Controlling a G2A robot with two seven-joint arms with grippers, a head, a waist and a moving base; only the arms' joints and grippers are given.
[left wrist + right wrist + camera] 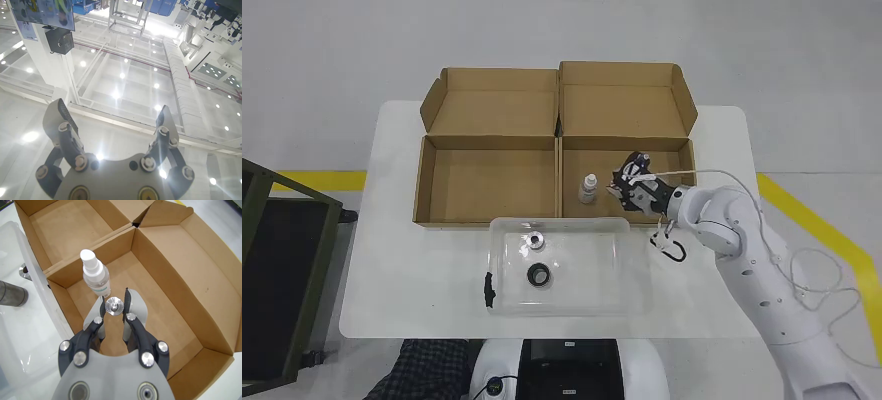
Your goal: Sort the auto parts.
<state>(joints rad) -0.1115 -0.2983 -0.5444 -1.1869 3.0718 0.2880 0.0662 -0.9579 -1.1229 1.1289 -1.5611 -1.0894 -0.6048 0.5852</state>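
Right wrist view: right fingers (pixel 127 301) pinch metal part (pixel 114 308) above cardboard box (pixel 189 268); left fingers (pixel 63 116) wide

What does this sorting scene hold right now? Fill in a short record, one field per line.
right tool: shut on a round metal part, over the cardboard box
in that box: bottle with a white cap, upright
second box: alongside, lid open
clear tray: silver part and dark ring, apart
left tool: open, pointing at the ceiling
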